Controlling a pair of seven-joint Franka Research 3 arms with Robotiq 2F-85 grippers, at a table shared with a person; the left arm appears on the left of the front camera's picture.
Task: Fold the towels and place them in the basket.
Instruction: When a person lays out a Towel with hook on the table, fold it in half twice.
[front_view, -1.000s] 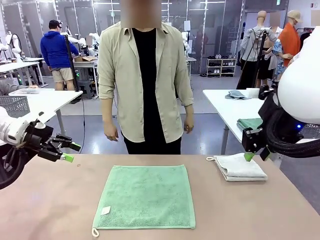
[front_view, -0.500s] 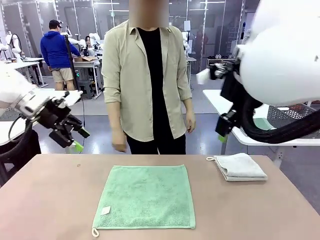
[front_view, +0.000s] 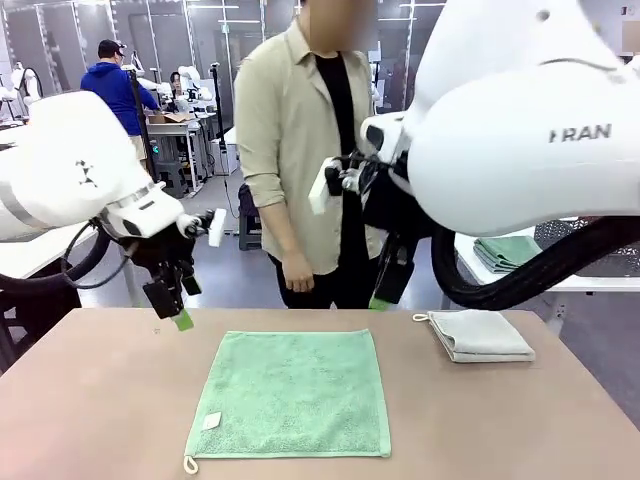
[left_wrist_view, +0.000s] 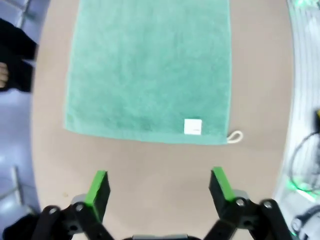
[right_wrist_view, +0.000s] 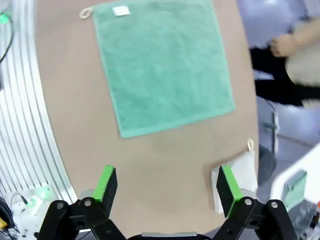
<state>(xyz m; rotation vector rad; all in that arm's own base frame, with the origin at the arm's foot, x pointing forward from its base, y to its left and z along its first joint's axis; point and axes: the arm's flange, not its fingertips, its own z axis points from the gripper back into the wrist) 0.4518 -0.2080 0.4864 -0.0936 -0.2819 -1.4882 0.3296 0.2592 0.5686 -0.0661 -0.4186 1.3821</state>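
Both arms swung in over the counter (front_view: 90, 400); I see left end effector (front_view: 178, 312) and right end effector (front_view: 385, 292) wide, empty, flanking the far edge of the green towel (front_view: 290, 390), left seemingly nearer.

Spread towel (front_view: 290, 393): middle of the bench (front_view: 90, 400), toward its far edge; loop (front_view: 190, 464) at its near left corner.
Folded towel (front_view: 480, 334): far right on the bench, apart from the spread towel.
Left hand (left_wrist_view: 160, 182): over the far edge, left of the spread towel's far left corner.
Right hand (right_wrist_view: 167, 185): over the far edge, between the two towels.
Person (front_view: 300, 150): behind the bench, near the middle.
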